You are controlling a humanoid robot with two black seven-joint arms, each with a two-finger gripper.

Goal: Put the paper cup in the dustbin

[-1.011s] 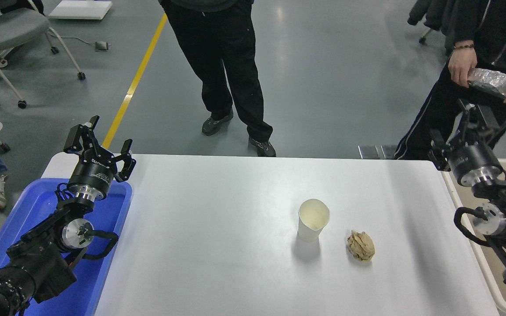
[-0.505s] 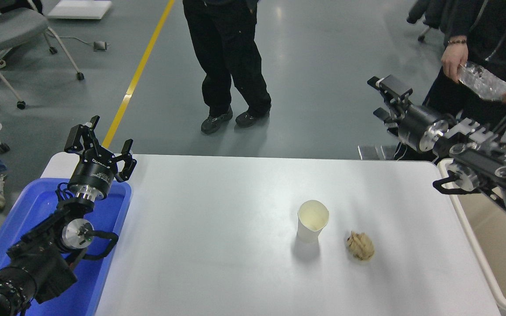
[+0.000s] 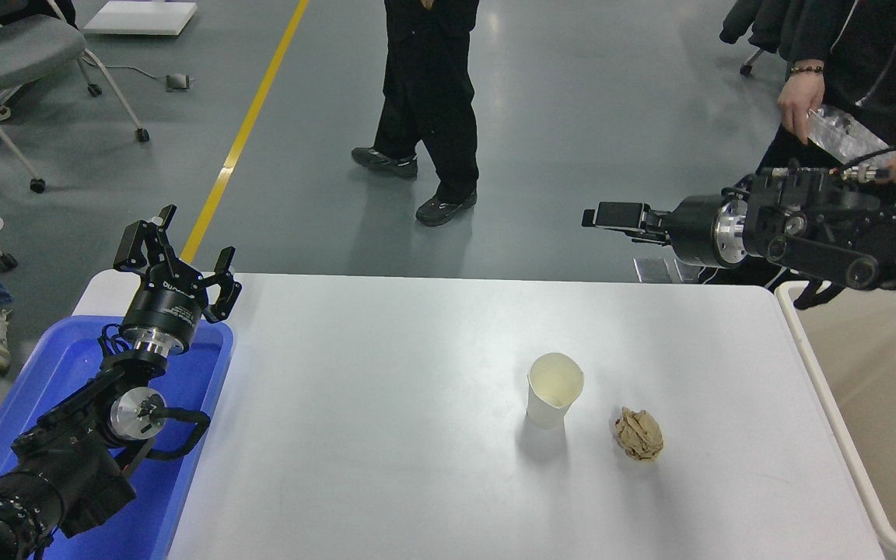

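The white paper cup (image 3: 554, 398) stands upright on the white table (image 3: 386, 435), right of its middle, with its cream inside showing. The beige dustbin (image 3: 823, 395) stands off the table's right edge. My right gripper (image 3: 611, 215) hangs high beyond the table's far right corner, pointing left, far above and behind the cup and holding nothing. It is seen side-on, so its opening does not show. My left gripper (image 3: 180, 253) is open and empty, parked at the table's far left corner over a blue tray.
A crumpled brown paper ball (image 3: 639, 434) lies just right of the cup. The blue tray (image 3: 59, 365) sits off the table's left edge. One person (image 3: 428, 93) stands beyond the far side. Another person's hands (image 3: 799, 109) hold a clear plastic item at the top right.
My right arm has swung from over the dustbin up and leftward, and the gripper now points left beyond the far edge. The person at the far side stepped right. The cup has not moved.
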